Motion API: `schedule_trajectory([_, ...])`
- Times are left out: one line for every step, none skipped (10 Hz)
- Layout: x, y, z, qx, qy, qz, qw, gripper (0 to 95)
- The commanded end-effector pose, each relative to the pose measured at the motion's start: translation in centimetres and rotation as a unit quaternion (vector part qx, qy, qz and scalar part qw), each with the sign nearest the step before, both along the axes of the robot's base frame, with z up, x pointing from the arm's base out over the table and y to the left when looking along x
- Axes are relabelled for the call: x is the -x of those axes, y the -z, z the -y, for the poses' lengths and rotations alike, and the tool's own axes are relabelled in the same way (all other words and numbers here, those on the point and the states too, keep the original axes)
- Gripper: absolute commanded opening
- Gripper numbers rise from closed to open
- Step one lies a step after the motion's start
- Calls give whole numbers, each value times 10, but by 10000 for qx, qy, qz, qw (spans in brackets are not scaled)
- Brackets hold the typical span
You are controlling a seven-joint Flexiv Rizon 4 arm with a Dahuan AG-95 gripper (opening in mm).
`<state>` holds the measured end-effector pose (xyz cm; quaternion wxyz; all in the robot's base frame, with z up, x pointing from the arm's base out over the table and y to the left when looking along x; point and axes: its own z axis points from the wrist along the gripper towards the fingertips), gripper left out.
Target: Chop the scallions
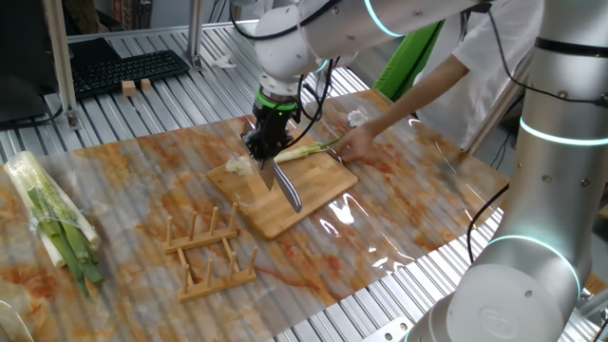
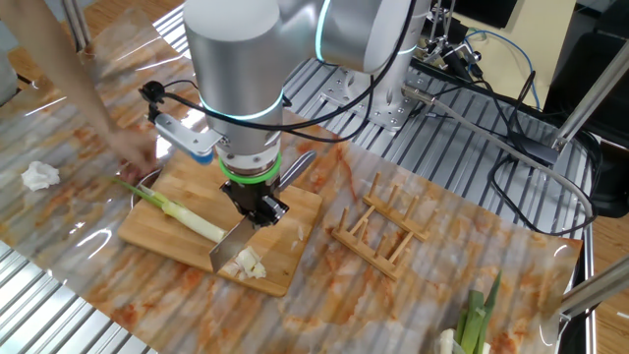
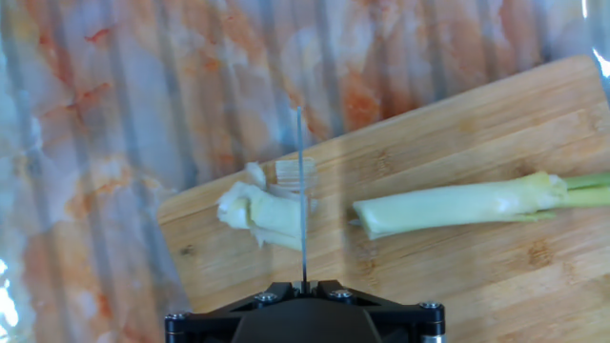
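One stalk (image 3: 467, 203), one chunk pile (image 3: 262, 211).

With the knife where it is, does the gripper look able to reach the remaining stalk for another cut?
Probably yes: the gripper holds the knife beside the stalk, with bare board between them.

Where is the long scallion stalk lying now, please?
In the hand view the long scallion stalk lies on the wooden board, right of the knife blade; the cut chunks lie at the blade, mostly to its left.
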<state>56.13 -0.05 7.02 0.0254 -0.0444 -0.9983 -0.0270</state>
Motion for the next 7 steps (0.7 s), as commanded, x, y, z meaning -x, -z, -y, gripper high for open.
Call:
schedule_trajectory([-1, -4, 0, 8, -104, -12, 9999, 0])
schedule_trajectory([1, -5, 1, 9, -130, -8, 9999, 0])
schedule_trajectory([2, -5, 1, 20, -169, 6, 9999, 0])
schedule_trajectory([3, -6, 2, 76, -186, 33, 9998, 0])
schedule_trajectory([5, -7, 4, 173, -211, 54, 9996, 0])
schedule_trajectory([6, -8, 5, 179, -210, 53, 9996, 0])
schedule_trajectory([9, -9, 6, 177, -241, 53, 9995, 0])
